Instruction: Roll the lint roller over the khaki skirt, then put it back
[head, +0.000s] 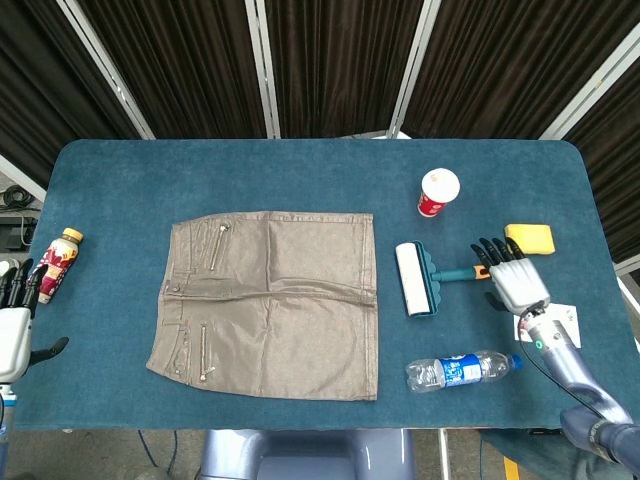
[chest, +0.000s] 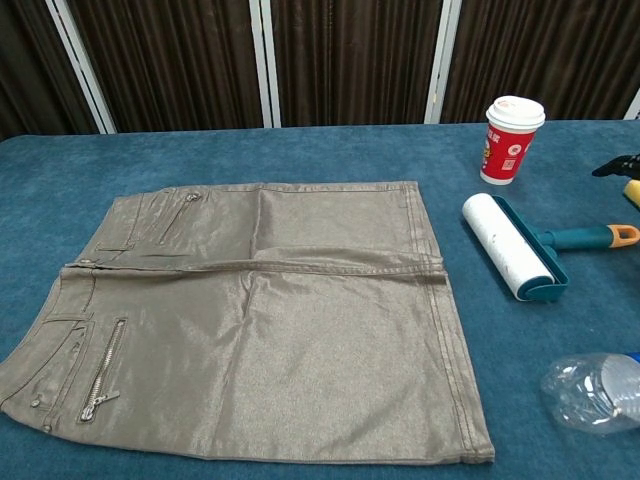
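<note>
Hovering my right hand (head: 515, 279), fingers spread and holding nothing, at the orange tip of the lint roller (head: 429, 278), which lies just right of the flat khaki skirt (head: 270, 303). My left hand (head: 14, 325) rests spread, empty, at the table's edge (head: 100, 420).

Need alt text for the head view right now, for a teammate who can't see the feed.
The right hand, fingers apart, hovers at the handle end of the lint roller, which lies untouched right of the flat khaki skirt on the blue table. The left hand sits at the left edge.
</note>
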